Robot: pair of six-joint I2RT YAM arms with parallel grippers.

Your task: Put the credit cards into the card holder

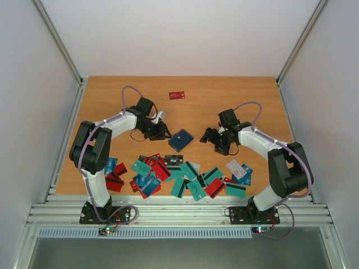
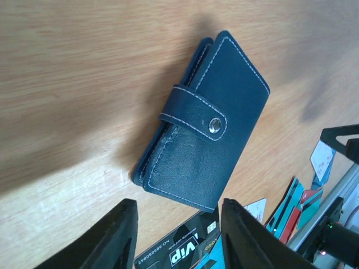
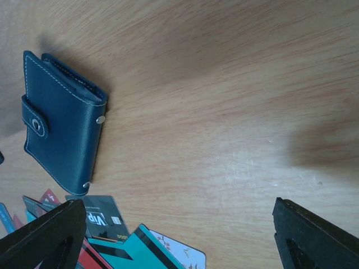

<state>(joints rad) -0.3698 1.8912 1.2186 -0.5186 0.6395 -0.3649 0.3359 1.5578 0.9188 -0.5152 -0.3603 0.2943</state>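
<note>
The card holder [image 1: 180, 140] lies closed mid-surface [image 1: 112, 101], dark navy leather with pale stitching, its strap fastened by a metal snap. Just left of it, the left arm's jaws stand partly open and empty. On its right, a little off, the right arm's jaws gape wide, holding nothing. The credit cards [image 1: 185, 176], teal, red, blue, white and black, lie strewn along the near edge. A lone red card [image 1: 176, 95] sits far back.

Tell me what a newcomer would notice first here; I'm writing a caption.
The closed navy card holder lies alone in the middle of the table. A jumble of teal, red and blue cards spreads along the near edge, and one red card sits by itself far back.
</note>
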